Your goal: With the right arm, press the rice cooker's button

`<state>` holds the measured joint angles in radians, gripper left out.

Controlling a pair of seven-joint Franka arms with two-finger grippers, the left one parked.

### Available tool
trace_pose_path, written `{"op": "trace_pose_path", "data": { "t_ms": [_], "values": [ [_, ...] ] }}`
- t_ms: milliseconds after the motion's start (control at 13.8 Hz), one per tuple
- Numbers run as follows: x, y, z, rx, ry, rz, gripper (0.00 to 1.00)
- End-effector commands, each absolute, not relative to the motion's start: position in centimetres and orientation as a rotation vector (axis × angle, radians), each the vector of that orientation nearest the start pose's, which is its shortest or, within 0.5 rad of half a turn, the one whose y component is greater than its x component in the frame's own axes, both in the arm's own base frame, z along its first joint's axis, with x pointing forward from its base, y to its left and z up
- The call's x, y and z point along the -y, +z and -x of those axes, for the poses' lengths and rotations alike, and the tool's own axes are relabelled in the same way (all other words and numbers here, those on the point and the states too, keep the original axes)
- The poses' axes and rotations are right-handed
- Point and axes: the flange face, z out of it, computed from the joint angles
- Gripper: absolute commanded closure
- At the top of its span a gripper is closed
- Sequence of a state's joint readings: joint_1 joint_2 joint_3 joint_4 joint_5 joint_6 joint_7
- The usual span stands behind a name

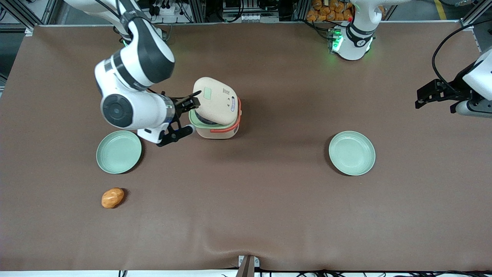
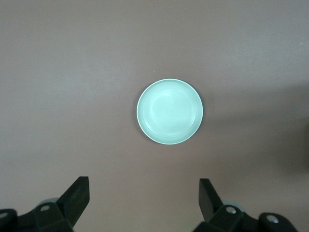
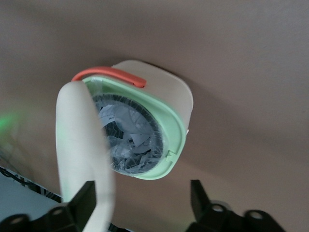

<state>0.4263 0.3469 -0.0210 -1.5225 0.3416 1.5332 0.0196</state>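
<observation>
The rice cooker (image 1: 223,129) stands mid-table, cream with a coral-orange handle band (image 1: 237,119) and a pale green rim. Its hinged lid (image 1: 215,100) is swung up and tilted, showing a small pale green square on its top. In the right wrist view the cooker (image 3: 145,116) is seen from its open side, with crinkled clear plastic in the dark pot and the raised lid (image 3: 82,145) edge-on. The right arm's gripper (image 1: 189,115) is beside the cooker, toward the working arm's end, and stands open (image 3: 142,195). One finger (image 1: 194,100) lies against the lid's edge. Nothing is held.
A pale green plate (image 1: 118,151) lies nearer the front camera than the gripper. Another plate (image 1: 351,152) sits toward the parked arm's end, and it also shows in the left wrist view (image 2: 169,111). An orange lump (image 1: 112,197) rests near the table's front edge.
</observation>
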Motion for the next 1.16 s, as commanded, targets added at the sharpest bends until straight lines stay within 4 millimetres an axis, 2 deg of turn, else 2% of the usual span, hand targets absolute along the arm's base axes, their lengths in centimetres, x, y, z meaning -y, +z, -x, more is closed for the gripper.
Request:
{"op": "trace_pose_path", "data": {
  "t_ms": [0, 218, 436, 582, 800, 1091],
  "values": [
    [-25.9, 47.8, -56.5, 0.434, 0.506, 2.780, 0.00],
    [-22.8, 50.8, -57.3, 0.423, 0.405, 2.873, 0.00],
    [-17.1, 53.8, -58.5, 0.344, 0.301, 2.940, 0.00],
    [-13.5, 55.8, -58.7, 0.260, 0.244, 2.948, 0.00],
    [-6.4, 56.3, -59.6, 0.107, 0.202, 3.035, 0.00],
    [-0.6, 58.0, -59.5, -0.015, 0.117, 3.101, 0.00]
  ]
}}
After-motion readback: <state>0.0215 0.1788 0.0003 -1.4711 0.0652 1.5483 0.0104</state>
